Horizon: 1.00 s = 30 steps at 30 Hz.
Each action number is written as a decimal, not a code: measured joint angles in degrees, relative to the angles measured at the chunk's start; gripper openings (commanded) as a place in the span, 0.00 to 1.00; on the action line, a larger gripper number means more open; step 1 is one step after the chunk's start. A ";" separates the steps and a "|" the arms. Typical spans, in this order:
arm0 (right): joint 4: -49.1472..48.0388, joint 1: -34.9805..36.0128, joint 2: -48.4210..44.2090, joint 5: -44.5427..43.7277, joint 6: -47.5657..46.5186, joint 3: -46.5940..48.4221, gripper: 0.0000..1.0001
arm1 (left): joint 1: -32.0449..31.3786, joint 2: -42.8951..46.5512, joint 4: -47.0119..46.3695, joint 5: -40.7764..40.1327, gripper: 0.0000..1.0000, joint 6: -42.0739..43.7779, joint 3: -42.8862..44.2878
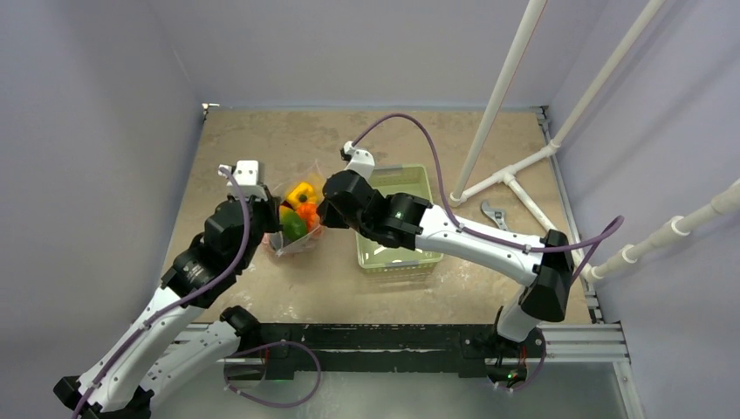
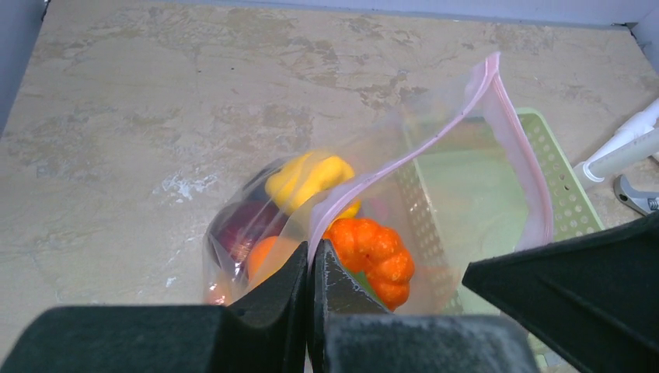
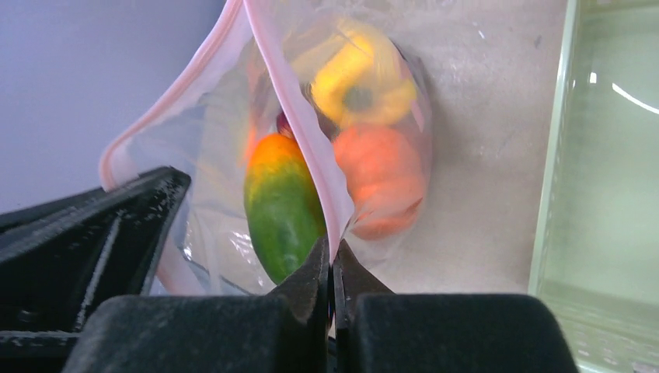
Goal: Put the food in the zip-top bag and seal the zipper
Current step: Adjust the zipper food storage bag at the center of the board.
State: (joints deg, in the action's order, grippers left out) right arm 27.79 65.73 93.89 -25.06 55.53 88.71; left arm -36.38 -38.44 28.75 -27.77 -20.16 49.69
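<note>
The clear zip-top bag [image 1: 297, 237] is held up between both arms left of centre, its mouth open. Inside it lie the yellow pepper [image 2: 307, 179], the orange pumpkin [image 2: 373, 256], the purple eggplant [image 2: 241, 225] and the green piece [image 3: 284, 210]. The pink zipper [image 2: 435, 140] runs along both mouth edges; it also shows in the right wrist view [image 3: 299, 132]. My left gripper [image 2: 311, 260] is shut on one zipper edge at the bag's left side. My right gripper [image 3: 330, 256] is shut on the other zipper edge at its right side.
The pale green basket [image 1: 428, 188] stands just right of the bag, partly under my right arm. A metal wrench [image 1: 496, 214] and a white pipe frame [image 1: 506, 87] stand at the right. Walls close the table at the left and back.
</note>
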 measured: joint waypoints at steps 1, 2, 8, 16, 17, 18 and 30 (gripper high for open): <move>0.02 -0.17 0.17 -0.04 -0.68 0.74 0.00 | 0.00 0.37 0.20 -0.15 0.00 -0.20 0.00; 0.00 -0.31 0.35 -0.13 -1.31 1.36 0.00 | 0.00 0.66 0.50 -0.33 0.00 -0.24 0.04; 0.20 -2.32 2.08 0.63 -8.48 5.40 0.00 | 0.00 0.92 4.85 -1.07 0.00 -0.74 4.07; 1.57 -5.75 5.84 5.77 -22.05 14.51 0.00 | 0.00 -0.83 11.72 2.08 0.00 -4.37 10.36; 1.70 -6.32 6.21 6.78 -23.76 15.45 0.00 | 0.00 -1.18 12.22 2.78 0.00 -4.85 10.88; 1.84 -7.04 6.69 8.02 -25.97 16.50 0.00 | 0.00 -1.57 12.76 3.76 0.00 -5.51 11.39; -0.26 -11.21 10.45 18.78 -46.84 17.75 0.00 | 0.00 -1.92 16.59 10.21 0.00 -16.06 9.57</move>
State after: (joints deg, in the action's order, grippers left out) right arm 27.53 54.52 104.33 -6.28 8.69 106.45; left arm -36.38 -40.36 45.34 -17.56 -36.23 59.27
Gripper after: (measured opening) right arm 0.005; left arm 0.004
